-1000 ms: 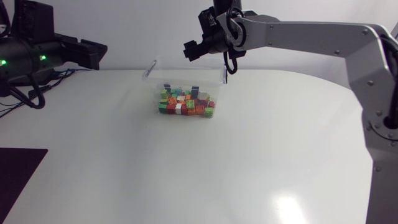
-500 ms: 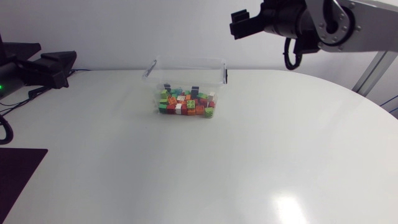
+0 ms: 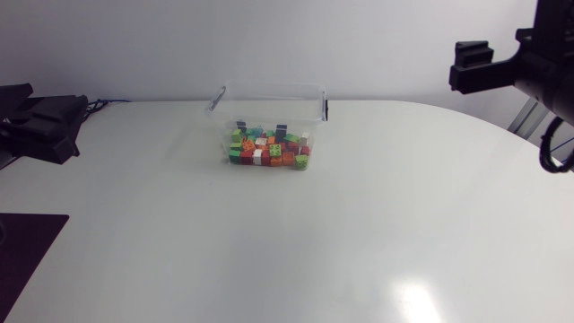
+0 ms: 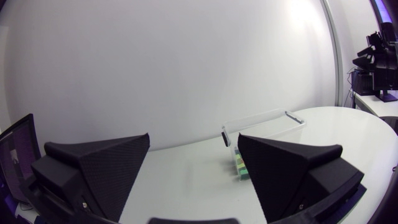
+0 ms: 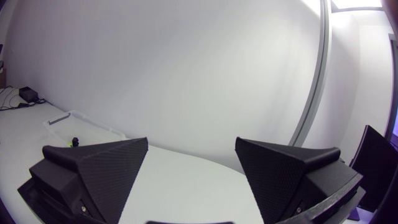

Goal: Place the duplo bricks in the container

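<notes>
The clear container [image 3: 269,100] stands toward the far side of the bench [image 3: 359,233]. Its top is open, and its walls rise above the duplo bricks [image 3: 267,150] heaped inside. Bare bench stretches before it and to both sides. The left pincer [image 3: 45,130] sits at the left edge and the right pincer [image 3: 471,67] hangs high at the far right, both well apart from the container.

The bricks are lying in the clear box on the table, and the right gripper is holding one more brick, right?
Not quite. The right gripper holds nothing: it is open, with empty space between its fingers, as the right wrist view shows. The bricks do lie in the clear box on the table.
</notes>
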Controlling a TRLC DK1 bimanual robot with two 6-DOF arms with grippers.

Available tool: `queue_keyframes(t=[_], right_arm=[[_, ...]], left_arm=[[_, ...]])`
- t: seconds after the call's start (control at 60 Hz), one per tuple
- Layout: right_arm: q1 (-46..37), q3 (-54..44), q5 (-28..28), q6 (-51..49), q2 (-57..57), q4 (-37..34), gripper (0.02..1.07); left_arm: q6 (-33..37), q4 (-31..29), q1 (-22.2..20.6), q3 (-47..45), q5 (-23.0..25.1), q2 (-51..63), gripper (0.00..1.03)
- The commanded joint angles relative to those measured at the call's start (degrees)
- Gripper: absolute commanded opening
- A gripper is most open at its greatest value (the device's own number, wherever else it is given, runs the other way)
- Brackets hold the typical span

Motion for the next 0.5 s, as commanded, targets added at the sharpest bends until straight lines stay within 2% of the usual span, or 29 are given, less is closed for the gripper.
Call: queue_keyframes(t=[0.0, 0.15, 0.483], right_arm=[[-1.35, -4.85, 0.56, -1.56, -4.98, -0.41, 1.03], [-3.37, -10.91, 0.56, -2.97, -13.42, -1.91, 1.03], [-6.53, -23.07, -0.72, -3.23, -30.27, -4.83, 1.03]], left_arm=[[-0.6, 1.18, 0.08, -3.21, 0.68, -3.37, 0.99], [-2.8, 4.96, -0.18, -7.96, 0.68, -8.29, 0.99], [-6.56, 4.75, 0.03, -15.68, -0.05, -17.2, 0.99]])
